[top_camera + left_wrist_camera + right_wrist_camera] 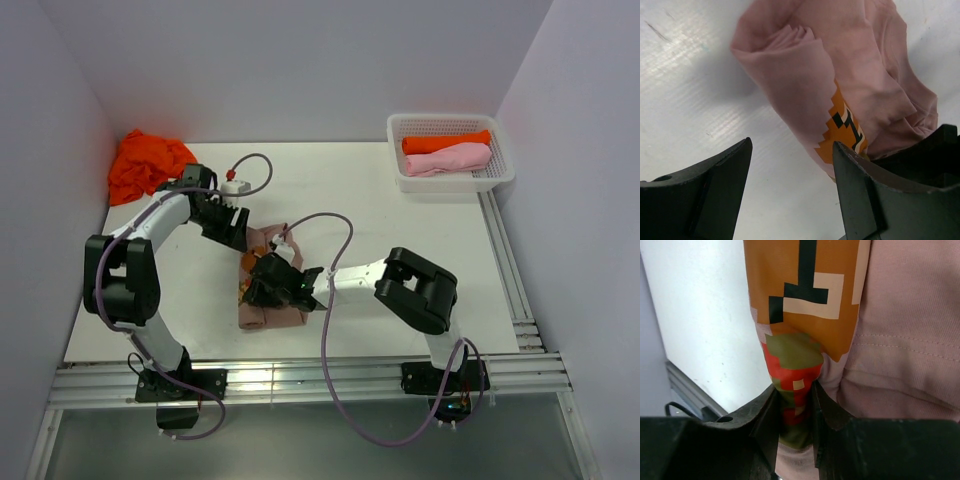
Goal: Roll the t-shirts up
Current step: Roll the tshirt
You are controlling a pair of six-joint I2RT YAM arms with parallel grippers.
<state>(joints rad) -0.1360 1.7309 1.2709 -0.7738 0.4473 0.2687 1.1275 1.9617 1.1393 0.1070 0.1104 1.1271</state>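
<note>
A dusty pinkish-brown t-shirt (275, 305) with an orange pixel print lies folded into a narrow strip at the table's middle. My right gripper (262, 285) is shut on its printed left edge; in the right wrist view the fingers (769, 412) pinch the printed fold (797, 385). My left gripper (228, 228) is open and empty just left of the shirt's far end; in the left wrist view the shirt (840, 85) lies ahead of the fingertips (845, 155), over bare table. A crumpled orange t-shirt (148, 163) lies at the far left.
A white mesh basket (450, 150) at the far right holds a rolled orange t-shirt (445, 141) and a rolled light pink one (447, 159). Metal rails (300, 380) run along the near and right table edges. Purple cables (330, 300) loop over the table.
</note>
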